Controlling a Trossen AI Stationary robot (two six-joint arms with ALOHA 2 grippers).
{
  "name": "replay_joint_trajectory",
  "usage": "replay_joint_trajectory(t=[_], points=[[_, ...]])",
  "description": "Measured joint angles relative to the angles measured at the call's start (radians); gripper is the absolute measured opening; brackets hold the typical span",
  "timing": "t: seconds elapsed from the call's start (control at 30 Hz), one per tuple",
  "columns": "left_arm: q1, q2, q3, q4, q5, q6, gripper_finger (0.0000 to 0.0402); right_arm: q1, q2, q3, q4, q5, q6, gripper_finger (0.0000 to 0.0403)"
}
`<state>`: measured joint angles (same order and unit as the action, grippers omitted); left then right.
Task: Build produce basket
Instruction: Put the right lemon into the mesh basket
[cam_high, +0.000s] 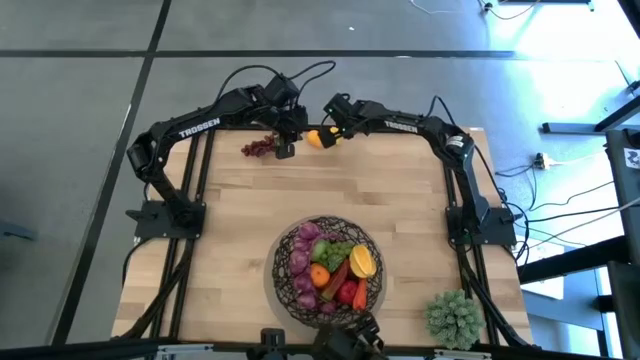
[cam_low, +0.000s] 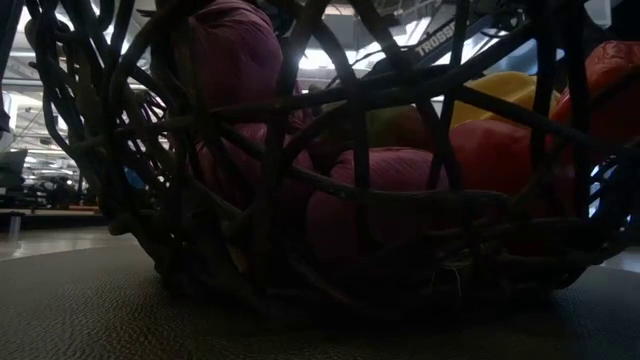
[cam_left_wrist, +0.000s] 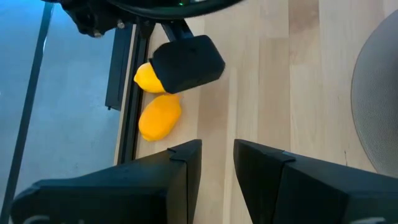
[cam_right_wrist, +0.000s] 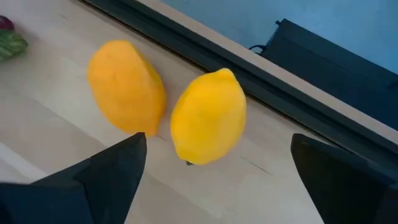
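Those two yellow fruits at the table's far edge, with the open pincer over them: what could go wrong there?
1. The lemon and the orange fruit lie side by side, so the open right pincer might nudge one while closing on the other.
2. Both sit by the table's far edge; a push could roll one off.
3. The left pincer hangs close by, next to the grapes, so the arms might bump.

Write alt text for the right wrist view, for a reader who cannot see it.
Two yellow-orange fruits lie side by side on the pale wooden table near its dark edge rail: a lemon and a rounder orange-yellow fruit. The right hand is open, its dark fingers framing the lemon. A bit of green and purple produce shows at the picture's edge.
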<state>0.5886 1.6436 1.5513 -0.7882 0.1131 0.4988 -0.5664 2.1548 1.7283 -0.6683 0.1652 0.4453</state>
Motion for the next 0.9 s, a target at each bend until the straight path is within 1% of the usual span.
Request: replay_joint_trajectory(t=[0.07, 0.23, 0.3, 0.37, 0.4, 0.43, 0.5, 0.53, 0.77, 0.9], points=[[0.000, 0.000, 0.000, 0.000, 0.000, 0.000, 0.0084, 0.013, 0.000, 0.000, -0.012, -0.001, -0.001, 0.0387], [0.000, 0.000, 0.000, 0.000, 0.000, 0.000, 0.0084, 0.059, 0.000, 0.000, -0.110, -0.004, -0.017, 0.0387], [0.000, 0.000, 0.000, 0.000, 0.000, 0.000, 0.0084, 0.077, 0.000, -0.001, -0.130, 0.046, -0.009, 0.0387], [0.000, 0.000, 0.000, 0.000, 0.000, 0.000, 0.0084, 0.088, 0.000, -0.001, -0.100, 0.114, -0.008, 0.0387], [0.000, 0.000, 0.000, 0.000, 0.000, 0.000, 0.0084, 0.089, 0.000, -0.001, -0.075, 0.126, -0.007, 0.0387], [0.000, 0.000, 0.000, -0.001, 0.000, 0.000, 0.0084, 0.088, 0.003, -0.001, -0.055, 0.121, -0.003, 0.0387], [0.000, 0.000, 0.000, 0.000, 0.000, 0.000, 0.0084, 0.081, 0.010, -0.001, -0.032, 0.069, 0.018, 0.0387], [0.000, 0.000, 0.000, -0.001, 0.000, 0.000, 0.0084, 0.078, 0.018, -0.001, -0.024, 0.063, 0.022, 0.0387], [0.000, 0.000, 0.000, -0.001, 0.000, 0.000, 0.0084, 0.051, 0.059, -0.001, 0.020, 0.093, 0.026, 0.0387], [0.000, 0.000, 0.000, -0.001, 0.000, 0.000, 0.0084, 0.047, 0.066, -0.001, 0.032, 0.080, 0.010, 0.0387]])
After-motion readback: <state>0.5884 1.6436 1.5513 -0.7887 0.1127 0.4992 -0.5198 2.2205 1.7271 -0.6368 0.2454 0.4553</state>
